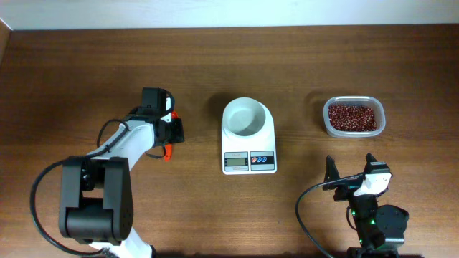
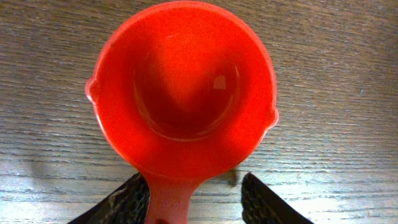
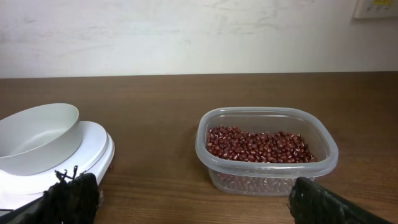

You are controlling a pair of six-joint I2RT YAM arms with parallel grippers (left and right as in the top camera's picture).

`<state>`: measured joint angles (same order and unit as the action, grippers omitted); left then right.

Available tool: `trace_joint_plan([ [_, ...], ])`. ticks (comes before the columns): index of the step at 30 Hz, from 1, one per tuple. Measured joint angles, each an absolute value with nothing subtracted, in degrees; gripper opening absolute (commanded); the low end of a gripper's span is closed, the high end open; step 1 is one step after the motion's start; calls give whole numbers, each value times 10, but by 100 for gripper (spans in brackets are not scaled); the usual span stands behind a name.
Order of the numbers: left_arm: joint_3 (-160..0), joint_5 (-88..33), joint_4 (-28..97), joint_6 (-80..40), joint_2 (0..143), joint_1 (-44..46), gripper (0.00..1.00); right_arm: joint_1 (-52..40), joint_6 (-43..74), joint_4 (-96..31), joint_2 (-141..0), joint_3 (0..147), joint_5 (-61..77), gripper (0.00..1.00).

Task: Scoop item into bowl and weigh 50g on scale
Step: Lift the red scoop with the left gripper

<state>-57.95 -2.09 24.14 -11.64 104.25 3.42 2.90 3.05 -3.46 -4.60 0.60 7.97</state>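
Red scoop point(image 2: 183, 93), empty, lay on the wooden table point(image 1: 86, 64) close under the left wrist camera.

The left gripper point(image 2: 194, 182) straddled the scoop's handle with its jaws apart, one finger plainly clear of it. At mid-table the white bowl point(image 1: 247, 101) sat empty on the far end of the scale point(image 1: 249, 162). Well off to the right, the dark reddish-brown beans point(image 1: 353, 116) filled a clear plastic tub point(image 1: 326, 123). The right gripper point(image 1: 351, 166) hung near the table's front edge, jaws spread wide, holding nothing.
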Motion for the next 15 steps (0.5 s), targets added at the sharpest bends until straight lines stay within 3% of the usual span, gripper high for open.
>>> trace_joint_plan([
  [1, -580, -21, 241, -117, 1042, 34, 58, 29, 30, -35, -46, 6, 80, 99],
  [2, -580, -21, 241, -117, 1042, 34, 74, 29, 30, -35, -46, 6, 79, 99],
  [3, -580, -21, 241, -118, 1042, 34, 99, 29, 30, -35, -46, 6, 80, 99],
  [4, -580, -21, 241, -118, 1041, 34, 99, 29, 30, -35, -46, 6, 80, 99],
  [5, -580, -19, 240, -118, 1040, 34, 90, 29, 30, -35, -46, 6, 80, 99],
  [6, -580, -17, 240, -118, 1039, 34, 67, 29, 30, -35, -46, 6, 80, 99],
  [8, -580, -14, 247, -119, 1039, 34, 49, 29, 30, -35, -46, 6, 79, 99],
  [13, -580, -37, 253, -121, 1039, 34, 51, 29, 30, -35, -46, 6, 79, 99],
  [15, -580, -39, 250, -121, 1039, 34, 43, 29, 30, -35, -46, 6, 80, 99],
])
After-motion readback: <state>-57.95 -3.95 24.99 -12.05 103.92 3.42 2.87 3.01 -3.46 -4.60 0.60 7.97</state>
